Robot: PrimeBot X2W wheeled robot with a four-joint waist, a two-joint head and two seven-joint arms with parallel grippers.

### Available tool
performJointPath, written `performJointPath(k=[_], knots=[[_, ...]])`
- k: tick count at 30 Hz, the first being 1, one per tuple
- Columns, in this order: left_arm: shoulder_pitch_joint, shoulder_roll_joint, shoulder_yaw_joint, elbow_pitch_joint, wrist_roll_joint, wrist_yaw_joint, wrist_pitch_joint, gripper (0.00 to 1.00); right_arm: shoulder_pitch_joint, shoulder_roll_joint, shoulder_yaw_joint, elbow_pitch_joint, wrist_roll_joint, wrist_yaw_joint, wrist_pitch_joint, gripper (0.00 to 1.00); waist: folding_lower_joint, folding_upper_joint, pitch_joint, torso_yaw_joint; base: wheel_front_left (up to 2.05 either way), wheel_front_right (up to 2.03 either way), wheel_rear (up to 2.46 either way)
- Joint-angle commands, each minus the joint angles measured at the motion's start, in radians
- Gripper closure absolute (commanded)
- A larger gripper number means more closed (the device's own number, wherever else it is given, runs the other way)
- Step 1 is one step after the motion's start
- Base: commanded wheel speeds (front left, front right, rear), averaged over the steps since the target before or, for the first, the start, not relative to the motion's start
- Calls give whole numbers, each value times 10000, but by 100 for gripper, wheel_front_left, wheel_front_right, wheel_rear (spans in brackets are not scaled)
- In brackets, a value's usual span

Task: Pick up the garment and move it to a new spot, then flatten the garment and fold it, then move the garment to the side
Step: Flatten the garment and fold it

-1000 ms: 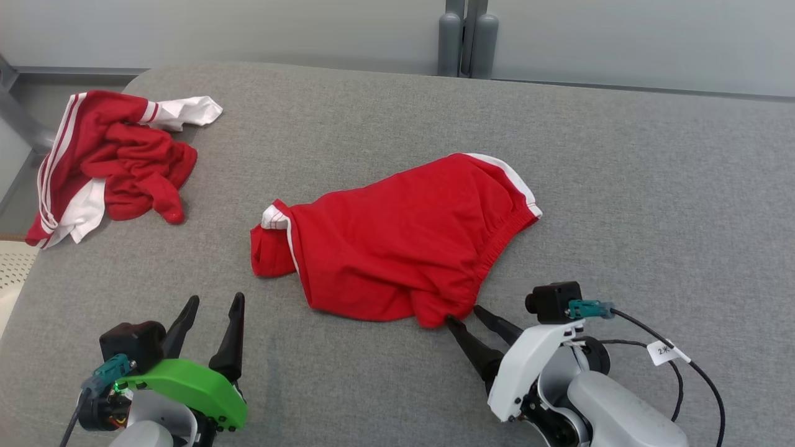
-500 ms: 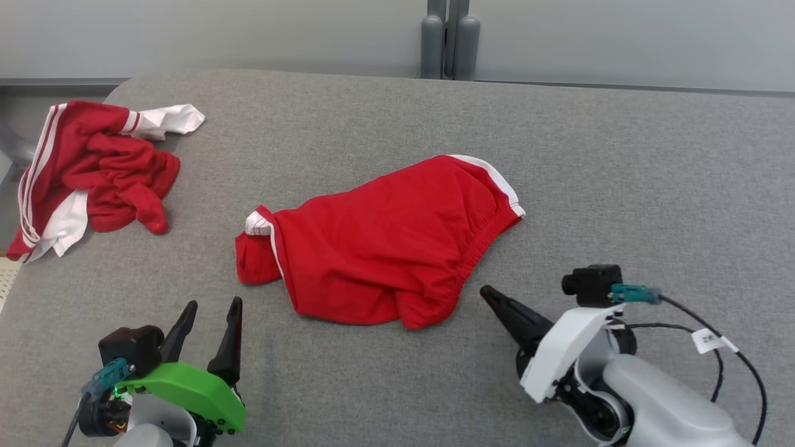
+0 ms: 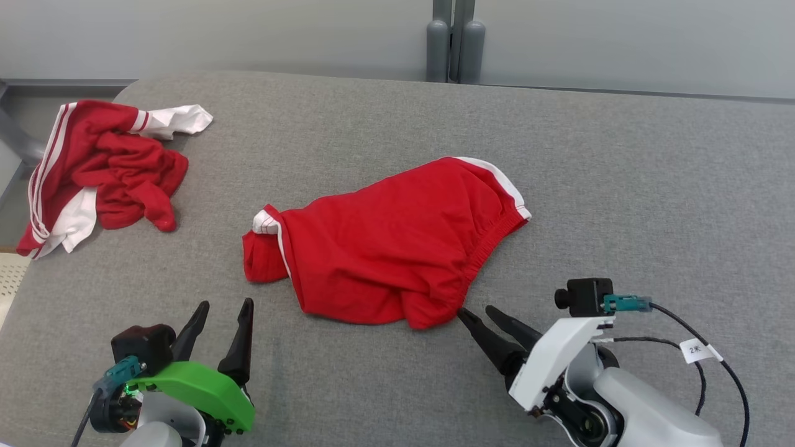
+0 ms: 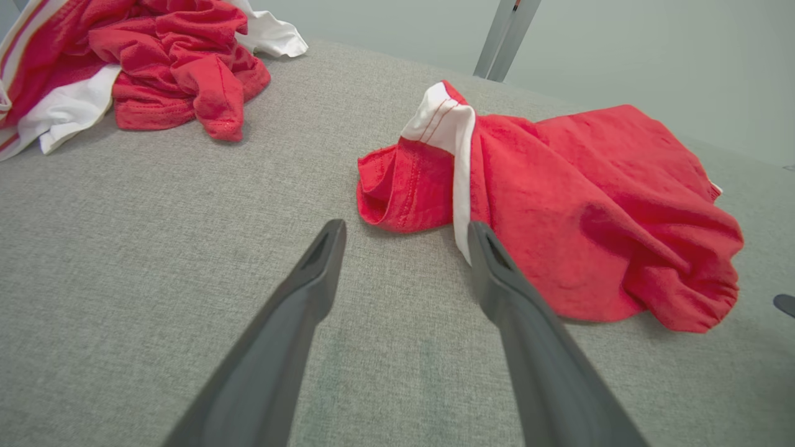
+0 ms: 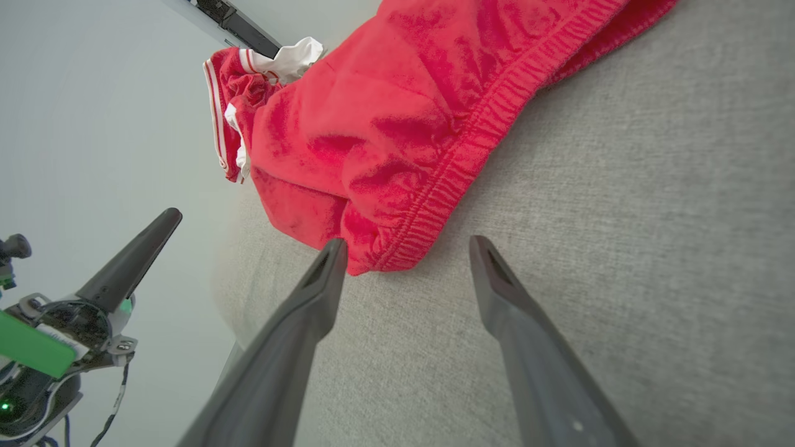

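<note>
Red jersey shorts (image 3: 391, 248) with white side stripes, rumpled at the middle of the grey woven-fabric tabletop (image 3: 621, 186), well apart from the red-and-white clothing heap (image 3: 105, 167) at its far left. Back at the near fold of the elastic waistband (image 3: 494, 251) after pulling away pressed shut half a second earlier: the white-shelled right gripper (image 3: 476, 310), dark fingers spread again, pinching nothing. Suggests a missed first pinch and a fresh try at the pick-up, the green-shelled left gripper (image 3: 226, 303) spread and empty near the striped end.
</note>
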Motion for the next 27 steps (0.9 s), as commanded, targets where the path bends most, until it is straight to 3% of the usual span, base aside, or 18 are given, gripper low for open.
performJointPath(k=[1,7,8,10,14,17,27], knots=[[-177,-26,-28,12,54,-7,-9,0,-185,184,-8,177,250,0,127,0,0,0,104,179,0,0,0],[-290,-131,-74,202,38,-99,-41,0,-735,777,55,1272,1020,0,625,0,0,0,232,498,0,0,0],[-301,-141,-87,229,36,-103,-47,0,-824,814,97,1403,1048,0,698,47,0,0,235,533,0,0,0],[-305,-149,-95,297,29,-129,-55,0,-990,844,127,1624,1141,0,769,100,0,0,221,606,0,0,0],[-236,-206,-127,392,-12,-129,-75,0,-1127,567,202,1391,1254,0,862,100,0,0,198,655,0,0,0],[-174,-240,-148,445,-39,-136,-80,0,-1159,26,299,408,1501,0,1320,100,0,0,212,584,0,0,0],[-326,-315,-210,476,-18,-184,-121,0,-940,-2892,-853,-3225,3473,1,3096,100,0,0,416,354,0,0,0]])
